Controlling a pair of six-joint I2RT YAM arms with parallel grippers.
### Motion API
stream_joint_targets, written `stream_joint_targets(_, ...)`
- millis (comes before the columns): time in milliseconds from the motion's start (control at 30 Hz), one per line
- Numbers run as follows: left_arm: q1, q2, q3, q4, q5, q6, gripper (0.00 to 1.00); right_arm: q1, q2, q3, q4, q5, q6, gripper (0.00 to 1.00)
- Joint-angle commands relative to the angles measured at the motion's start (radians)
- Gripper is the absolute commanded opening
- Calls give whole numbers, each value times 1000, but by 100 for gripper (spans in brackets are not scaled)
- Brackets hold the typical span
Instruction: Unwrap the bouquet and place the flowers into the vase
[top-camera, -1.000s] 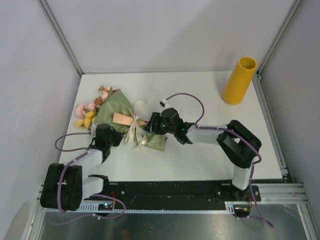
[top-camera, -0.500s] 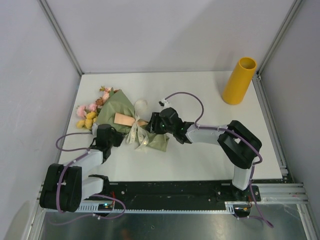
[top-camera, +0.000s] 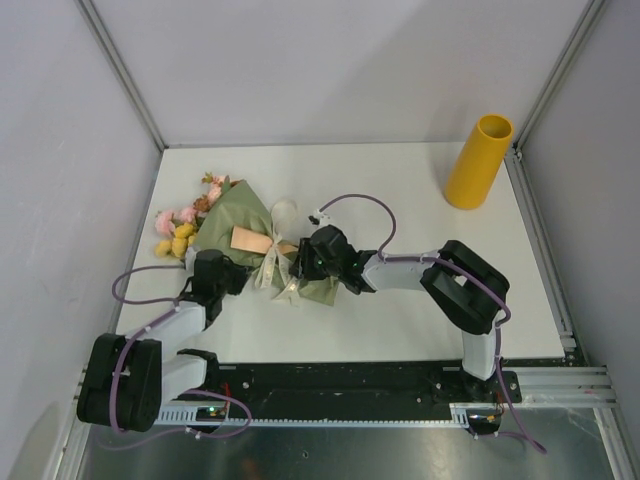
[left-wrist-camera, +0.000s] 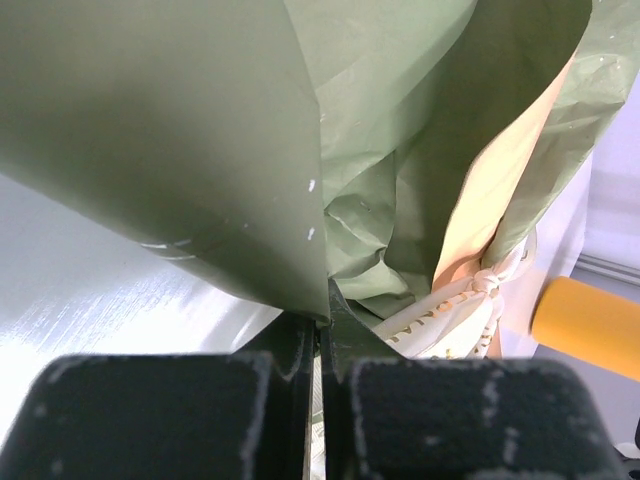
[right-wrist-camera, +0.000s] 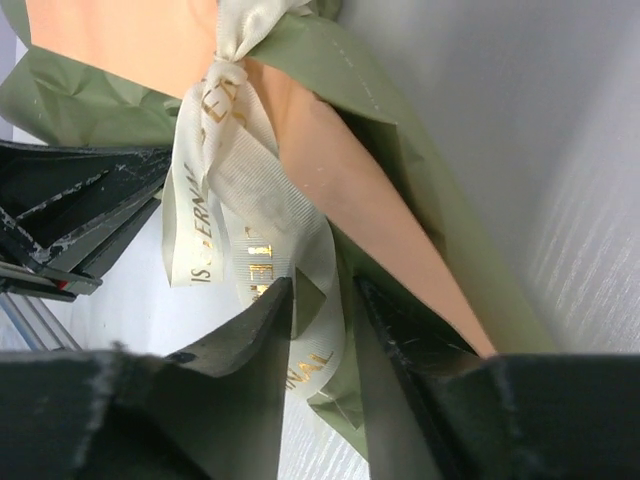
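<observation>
Pinches, in the left gripper, an edge of the olive-green paper, jaws fully closed on the sheet, at the near side of the wrap. Finds the bouquet just beyond, lying slantwise on the left half of the table, wrap not yet undone, peach lining showing at the fold. Straddles a loop of the cream ribbon with the right gripper, jaws part open and near the loop on either side, not visibly clamped. Shows the flowers spilling from the wrap's far end toward the left edge, and the vase upright at the far-right corner, well apart from everything else. Risks, judging from here, several things: closing on ribbon and paper together, so that a pull drags the whole bundle instead of slipping the knot; tightening the knot if the wrong strand gets pulled; tearing the thin sheet where the left gripper anchors it, or losing that anchor under too hard a pull. Could also crush stems inside the wrap. Reads gold capitals along the ribbon only in fragments across the folds, no whole word certain; sees no mark on vase or paper.
</observation>
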Motion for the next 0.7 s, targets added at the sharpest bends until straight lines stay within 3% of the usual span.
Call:
stream_joint_targets(0,-9,-25,-19,-2,-6,-15,0,-3,1,43,-23,58,-11,28)
stream_joint_targets(167,-9,-28,-29,-7,-18,-16,0,-15,-48,43,-47,118,-57,2)
stream_joint_targets(667,-9,-61,-45,-72,-83,-3,0,-124,-189,43,-61,76,-131,0)
